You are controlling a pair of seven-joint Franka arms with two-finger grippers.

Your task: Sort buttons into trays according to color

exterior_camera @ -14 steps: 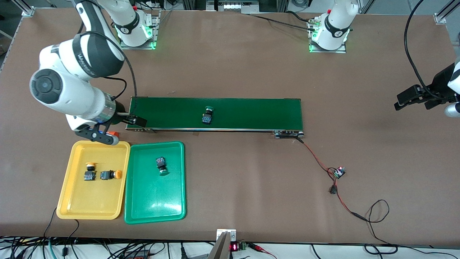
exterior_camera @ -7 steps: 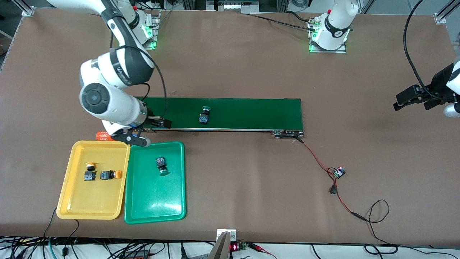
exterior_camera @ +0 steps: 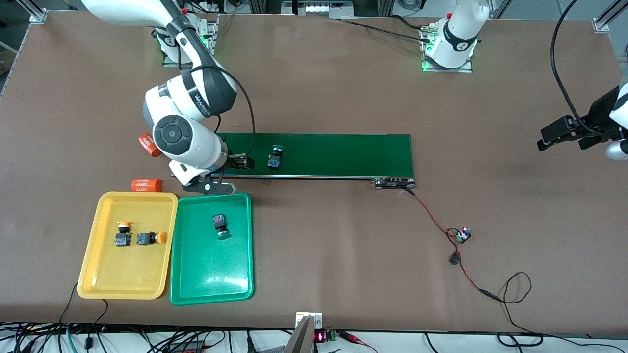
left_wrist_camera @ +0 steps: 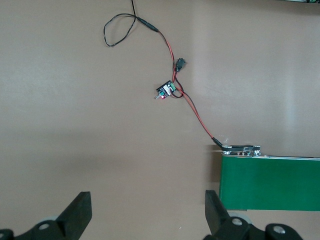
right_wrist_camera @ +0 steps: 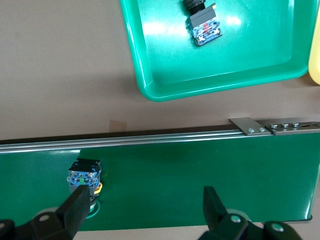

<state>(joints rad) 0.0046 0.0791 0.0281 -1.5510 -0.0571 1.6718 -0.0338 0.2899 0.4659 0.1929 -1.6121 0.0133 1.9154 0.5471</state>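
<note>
Since the earlier frames we had swung the right gripper (exterior_camera: 211,186) from the yellow tray (exterior_camera: 98,274) toward the conveyor belt (exterior_camera: 343,154), whose green button (exterior_camera: 274,159) had drifted closer. Three buttons lay sorted; the green tray (exterior_camera: 196,294) held one. The left gripper (exterior_camera: 557,137) waited, spread wide. Our right wrist view showed wide-spread fingers (right_wrist_camera: 75,210), that button (right_wrist_camera: 85,177) at the left one's tip, presumably for grasping.

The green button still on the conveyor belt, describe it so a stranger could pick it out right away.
Find the long dark-green conveyor belt across the middle of the table. Toward the right arm's end of it lies one small push-button switch with a green cap, just by the right gripper. It is the only button on the belt; the others lie in trays.
</note>
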